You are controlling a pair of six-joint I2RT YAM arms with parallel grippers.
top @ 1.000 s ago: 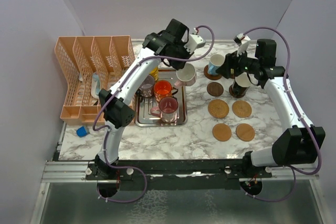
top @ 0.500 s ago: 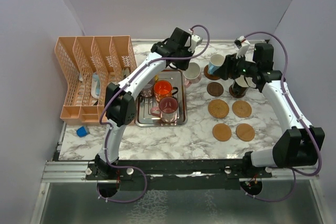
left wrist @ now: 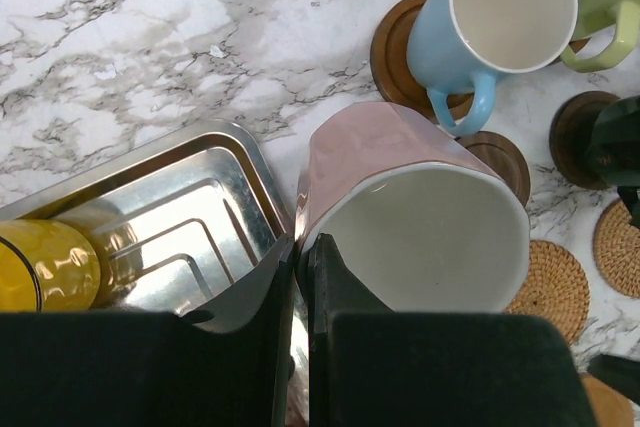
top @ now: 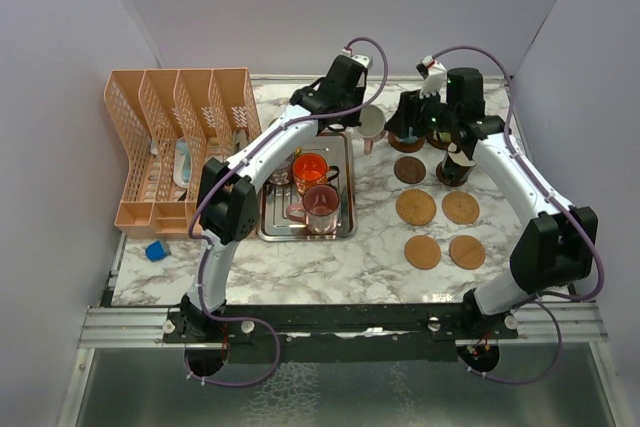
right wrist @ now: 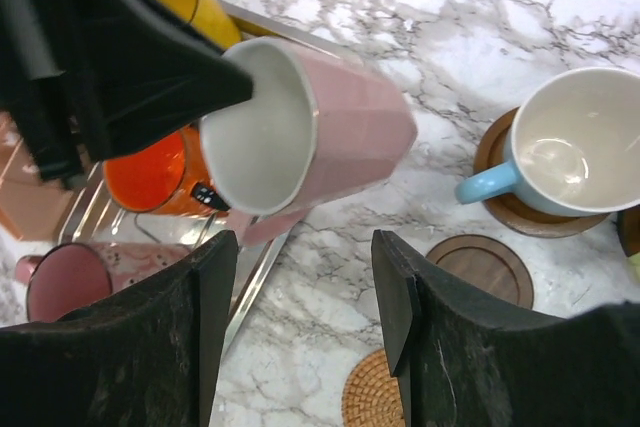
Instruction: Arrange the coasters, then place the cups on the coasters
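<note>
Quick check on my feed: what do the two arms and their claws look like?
The left arm and right arm match: white tubular links between black joint housings, each trailing a looping purple cable. The left claw and right claw have matte black, wedge-shaped fingers. No markings are readable.

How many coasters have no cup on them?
5: dark coaster at the back, two woven coasters in the middle, two tan coasters nearest. Others may be hidden.
</note>
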